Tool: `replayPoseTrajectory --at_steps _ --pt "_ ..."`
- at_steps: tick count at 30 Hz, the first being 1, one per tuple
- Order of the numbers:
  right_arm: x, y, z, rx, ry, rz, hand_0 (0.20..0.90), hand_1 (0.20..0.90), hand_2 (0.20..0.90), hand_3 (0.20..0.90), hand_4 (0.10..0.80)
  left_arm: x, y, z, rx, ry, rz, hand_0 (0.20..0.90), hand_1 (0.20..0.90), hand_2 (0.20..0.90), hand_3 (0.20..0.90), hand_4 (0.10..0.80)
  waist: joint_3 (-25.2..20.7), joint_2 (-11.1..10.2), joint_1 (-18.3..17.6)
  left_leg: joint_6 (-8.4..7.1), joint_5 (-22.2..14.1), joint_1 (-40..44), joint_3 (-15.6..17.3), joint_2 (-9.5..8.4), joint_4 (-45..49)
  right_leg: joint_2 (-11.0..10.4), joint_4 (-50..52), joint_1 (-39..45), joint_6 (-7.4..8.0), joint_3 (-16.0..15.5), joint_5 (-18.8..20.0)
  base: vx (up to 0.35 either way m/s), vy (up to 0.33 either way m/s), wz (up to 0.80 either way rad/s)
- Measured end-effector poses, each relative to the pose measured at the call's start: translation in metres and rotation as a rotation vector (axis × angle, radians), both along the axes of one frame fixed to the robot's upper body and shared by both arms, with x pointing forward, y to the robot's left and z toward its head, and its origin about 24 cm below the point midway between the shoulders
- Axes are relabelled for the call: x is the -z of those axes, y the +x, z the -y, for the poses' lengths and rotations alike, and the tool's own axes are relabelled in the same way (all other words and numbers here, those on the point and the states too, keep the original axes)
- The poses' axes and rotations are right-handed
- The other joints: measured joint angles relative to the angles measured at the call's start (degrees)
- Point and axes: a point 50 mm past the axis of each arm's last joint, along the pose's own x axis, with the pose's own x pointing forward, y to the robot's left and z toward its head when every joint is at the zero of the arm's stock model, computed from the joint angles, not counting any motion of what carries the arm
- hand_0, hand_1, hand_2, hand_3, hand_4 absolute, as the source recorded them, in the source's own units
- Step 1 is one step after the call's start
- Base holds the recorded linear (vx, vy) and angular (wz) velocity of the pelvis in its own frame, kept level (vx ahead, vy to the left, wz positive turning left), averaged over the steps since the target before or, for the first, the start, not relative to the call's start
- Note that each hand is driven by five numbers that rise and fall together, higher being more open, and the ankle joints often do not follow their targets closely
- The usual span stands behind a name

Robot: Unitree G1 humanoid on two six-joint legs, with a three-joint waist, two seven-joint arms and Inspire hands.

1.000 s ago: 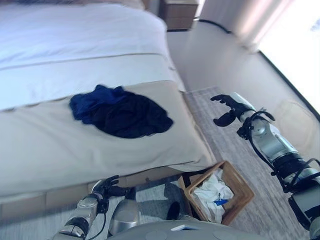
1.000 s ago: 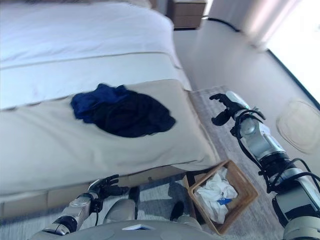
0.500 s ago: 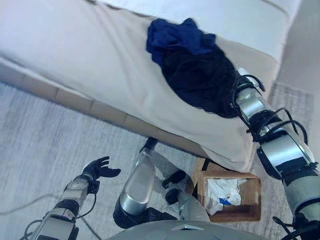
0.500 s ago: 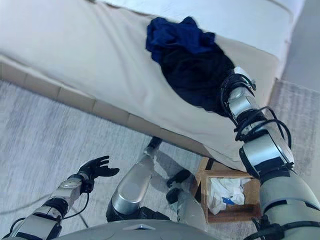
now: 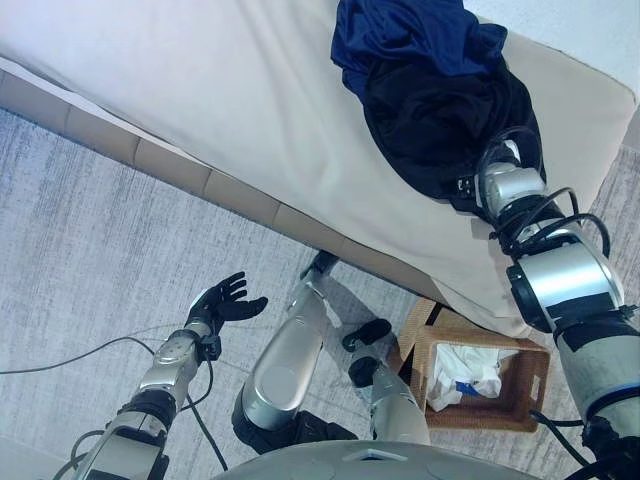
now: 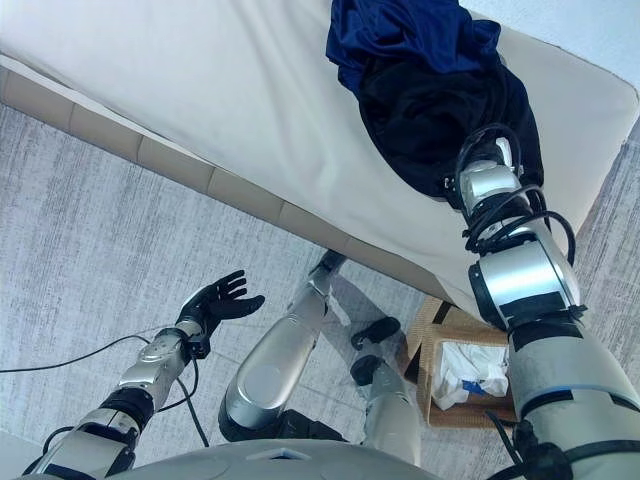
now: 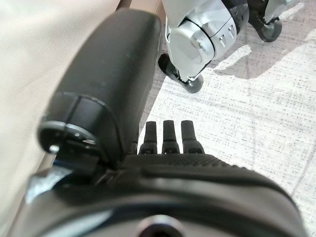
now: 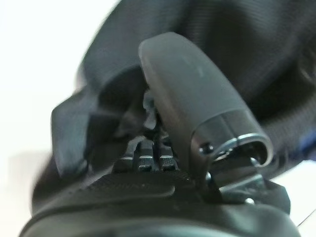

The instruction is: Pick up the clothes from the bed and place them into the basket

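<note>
A pile of clothes lies near the edge of the beige bed (image 5: pixel 230 100): a black garment (image 5: pixel 440 110) with a navy blue one (image 5: pixel 410 35) bunched behind it. My right arm reaches over the bed, and in the eye views its hand is sunk into the near edge of the black garment. The right wrist view shows my right hand (image 8: pixel 192 98) open, thumb out and straight fingers pushed into folds of the black cloth (image 8: pixel 237 29). My left hand (image 5: pixel 225 300) hangs open and empty over the carpet. The wicker basket (image 5: pixel 480 420) stands on the floor below the bed's corner.
White cloth (image 5: pixel 470 365) lies inside the basket. A grey carpet (image 5: pixel 90 220) covers the floor beside the bed. The bed's low base runs as a tan strip (image 5: pixel 170 165) along the mattress edge.
The camera has swung down and round, so the whole picture shifted. My right hand went from the air beside the bed's corner onto the black garment. The left hand stays open.
</note>
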Motion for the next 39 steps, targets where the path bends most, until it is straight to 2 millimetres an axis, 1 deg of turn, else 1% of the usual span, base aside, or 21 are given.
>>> replayPoseTrajectory --at_steps 1,2,3,4,5,7,8,10,12,13,14,19,22,23,27,30,32,33,35,38,39 --pt "-0.003 0.002 -0.003 0.025 0.233 0.091 0.300 0.300 0.300 0.200 0.100 0.002 -0.002 -0.001 -0.004 0.001 -0.008 0.900 0.900 0.900 0.900 0.800 0.0 0.0 -0.5 0.01 0.0 0.0 0.0 0.01 0.0 -0.1 0.3 -0.2 -0.20 0.1 -0.1 0.023 0.029 -0.07" --pt "-0.004 0.005 -0.014 0.028 0.453 0.177 0.300 0.300 0.300 0.200 0.100 0.004 -0.005 -0.001 -0.009 0.001 -0.020 0.900 0.900 0.900 0.900 0.800 0.0 0.1 -1.1 0.01 0.0 0.0 0.3 0.08 0.0 -0.1 0.5 -0.4 -0.21 0.5 -0.1 0.021 0.022 -0.14" --pt "-0.004 0.009 -0.030 0.007 0.613 0.240 0.300 0.300 0.300 0.200 0.100 0.007 -0.008 -0.002 -0.013 0.001 -0.031 0.900 0.900 0.900 0.900 0.800 0.1 0.2 -1.9 -0.02 0.0 0.0 0.6 0.17 0.1 -0.1 0.6 -0.6 -0.21 0.9 -0.1 0.019 0.001 -0.20" --pt "-0.004 0.011 -0.042 -0.008 0.699 0.282 0.300 0.300 0.300 0.200 0.100 0.009 -0.009 -0.001 -0.018 0.001 -0.038 0.900 0.900 0.900 0.900 0.800 0.2 0.3 -2.3 -0.29 0.2 0.1 1.0 0.34 0.1 0.0 0.5 -0.7 -0.20 1.5 -0.1 0.027 -0.006 -0.23" --pt "-0.001 0.013 -0.060 -0.036 0.769 0.303 0.300 0.300 0.300 0.200 0.100 0.011 -0.011 0.001 -0.023 -0.001 -0.043 0.900 0.900 0.900 0.900 0.800 0.2 0.4 -2.4 -0.36 0.1 0.3 1.4 0.56 0.1 0.0 0.5 -0.7 -0.19 1.8 -0.1 0.034 -0.007 -0.19" --pt "0.002 0.015 -0.090 -0.085 0.831 0.320 0.300 0.300 0.300 0.200 0.100 0.012 -0.010 0.004 -0.030 -0.004 -0.040 0.900 0.900 0.900 0.900 0.800 0.3 0.6 -2.6 -0.47 0.0 0.6 1.5 0.83 0.1 0.2 0.5 -0.6 -0.20 1.9 -0.1 0.015 0.000 -0.06" --pt "-0.003 0.015 -0.103 -0.113 0.829 0.344 0.300 0.300 0.300 0.200 0.100 0.013 -0.010 0.008 -0.026 -0.008 -0.040 0.900 0.900 0.900 0.900 0.800 0.4 0.7 -2.6 -0.48 0.0 0.9 1.6 0.92 0.0 0.2 0.8 -0.5 -0.18 1.9 -0.2 0.000 0.000 0.00" --pt "-0.018 0.015 -0.112 -0.151 0.753 0.418 0.300 0.300 0.300 0.200 0.100 0.014 -0.010 0.013 -0.003 -0.007 -0.043 0.900 0.900 0.900 0.900 0.800 0.8 1.3 -2.3 -0.49 0.0 1.6 1.6 0.97 0.0 0.1 1.1 0.1 -0.14 2.1 -0.5 0.000 0.000 0.00" --pt "-0.035 0.012 -0.113 -0.168 0.662 0.519 0.300 0.300 0.300 0.200 0.100 0.016 -0.011 0.015 -0.003 -0.010 -0.049 0.900 0.900 0.900 0.900 0.800 0.9 1.6 -2.1 -0.47 0.0 2.3 1.9 0.99 -0.2 0.1 1.0 0.6 -0.12 2.5 -0.5 0.006 -0.016 -0.05" --pt "-0.049 0.007 -0.114 -0.188 0.610 0.598 0.300 0.300 0.300 0.200 0.100 0.019 -0.014 0.015 -0.012 -0.005 -0.065 0.900 0.900 0.900 0.900 0.800 0.9 1.6 -2.1 -0.41 -0.1 3.3 2.6 1.02 -0.3 0.0 1.1 1.1 -0.11 3.5 -0.5 0.026 -0.054 -0.16" --pt "-0.056 0.002 -0.113 -0.204 0.581 0.649 0.300 0.300 0.300 0.200 0.100 0.021 -0.017 0.013 -0.024 0.003 -0.080 0.900 0.900 0.900 0.900 0.800 1.0 1.6 -2.3 -0.25 -0.2 4.4 3.0 1.01 -0.4 -0.1 0.9 2.1 -0.11 3.9 -0.5 0.045 -0.078 -0.20" --pt "-0.077 -0.025 -0.105 -0.259 0.534 0.821 0.300 0.300 0.300 0.200 0.100 0.032 -0.034 0.004 -0.071 0.036 -0.142 0.900 0.900 0.900 0.900 0.800 0.9 1.2 -5.1 1.99 -2.1 10.7 6.4 1.54 -0.4 0.0 -0.2 7.0 -0.17 8.0 -0.4 0.033 -0.065 -0.31" --pt "-0.076 -0.042 -0.100 -0.269 0.480 0.875 0.300 0.300 0.300 0.200 0.100 0.037 -0.047 -0.005 -0.100 0.067 -0.185 0.900 0.900 0.900 0.900 0.800 0.6 0.0 -8.1 2.64 -3.1 13.6 8.7 2.19 -0.2 0.3 -1.0 8.9 -0.17 10.4 -0.4 0.085 -0.075 -0.44" --pt "-0.077 -0.047 -0.097 -0.254 0.415 0.899 0.300 0.300 0.300 0.200 0.100 0.039 -0.051 -0.008 -0.114 0.076 -0.200 0.900 0.900 0.900 0.900 0.800 0.3 -0.5 -9.9 2.66 -3.5 14.2 9.7 2.59 0.0 0.5 -1.1 9.1 -0.19 11.7 -0.4 0.070 -0.043 -0.47" --pt "-0.078 -0.060 -0.076 -0.180 0.114 0.947 0.300 0.300 0.300 0.200 0.100 0.042 -0.058 -0.014 -0.134 0.094 -0.237 0.900 0.900 0.900 0.900 0.800 -0.1 -1.2 -13.1 2.99 -4.3 17.4 12.9 3.71 0.6 1.2 -1.5 10.7 -1.14 14.7 0.7 0.064 -0.037 -0.47" --pt "-0.078 -0.075 -0.059 -0.164 -0.096 0.975 0.300 0.300 0.300 0.200 0.100 0.043 -0.068 -0.027 -0.170 0.118 -0.257 0.900 0.900 0.900 0.900 0.800 -3.5 -2.8 -15.7 3.14 -5.4 18.1 14.4 4.13 1.0 1.8 -2.0 10.8 -1.18 16.9 1.0 0.081 -0.058 -0.42" --pt "-0.084 -0.079 -0.049 -0.185 -0.195 0.977 0.300 0.300 0.300 0.200 0.100 0.042 -0.068 -0.029 -0.162 0.132 -0.266 0.900 0.900 0.900 0.900 0.800 -4.5 -3.3 -17.1 3.09 -5.5 19.8 15.3 5.00 0.7 2.1 -2.2 11.8 -1.51 17.3 1.2 0.098 -0.091 -0.28" --pt "-0.084 -0.079 -0.046 -0.210 -0.230 0.959 0.300 0.300 0.300 0.200 0.100 0.043 -0.069 -0.028 -0.158 0.131 -0.271 0.900 0.900 0.900 0.900 0.800 -5.5 -3.5 -17.5 2.89 -5.7 20.5 15.6 4.96 0.5 2.3 -2.7 12.5 -1.53 17.3 1.2 0.077 -0.095 -0.21" --pt "-0.078 -0.079 -0.040 -0.247 -0.288 0.911 0.300 0.300 0.300 0.200 0.100 0.045 -0.070 -0.024 -0.141 0.128 -0.281 0.900 0.900 0.900 0.900 0.800 -9.1 -3.7 -18.3 2.79 -5.9 20.7 15.6 5.14 -0.1 2.6 -3.8 13.0 -1.53 17.3 1.2 0.035 -0.095 -0.05" --pt "-0.069 -0.078 -0.042 -0.299 -0.324 0.857 0.300 0.300 0.300 0.200 0.100 0.048 -0.072 -0.019 -0.111 0.124 -0.293 0.900 0.900 0.900 0.900 0.800 -11.7 -3.8 -18.5 2.57 -6.1 22.5 15.8 5.27 -0.7 3.0 -5.1 14.9 -1.54 17.2 1.2 0.024 -0.049 0.00" --pt "-0.063 -0.076 -0.044 -0.339 -0.353 0.818 0.300 0.300 0.300 0.200 0.100 0.051 -0.076 -0.016 -0.101 0.120 -0.314 0.900 0.900 0.900 0.900 0.800 -13.6 -3.8 -18.5 2.52 -6.1 23.0 15.9 5.34 -1.5 3.1 -5.6 15.3 -1.54 17.1 1.2 0.025 -0.032 -0.01"
